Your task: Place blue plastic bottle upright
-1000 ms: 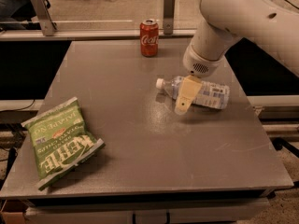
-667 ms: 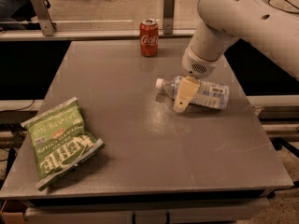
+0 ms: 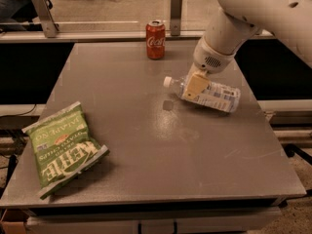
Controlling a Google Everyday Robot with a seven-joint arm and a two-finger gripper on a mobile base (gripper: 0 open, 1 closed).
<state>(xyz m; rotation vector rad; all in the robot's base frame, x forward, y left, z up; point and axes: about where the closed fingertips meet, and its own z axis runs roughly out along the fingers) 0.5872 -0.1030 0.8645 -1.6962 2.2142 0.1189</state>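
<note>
The blue plastic bottle point(image 3: 214, 95) is clear, with a white cap point(image 3: 167, 81) and a pale blue-and-white label. It lies nearly on its side at the right middle of the grey table point(image 3: 146, 145), cap pointing left and slightly raised, with a small shadow under it. My gripper point(image 3: 196, 86) comes down from the white arm point(image 3: 243, 18) and is closing around the bottle near its neck. One tan finger point(image 3: 195, 85) shows in front of the bottle. The other finger is hidden behind it.
A red Coca-Cola can point(image 3: 155, 39) stands upright at the table's back edge. A green Kettle chips bag point(image 3: 63, 147) lies at the front left. A metal post point(image 3: 176, 12) and a rail stand behind the table. The table's right edge is close to the bottle's base.
The gripper is closing on the bottle. The bottle's cap end has lifted slightly off the table. The can and the bag have not moved.
</note>
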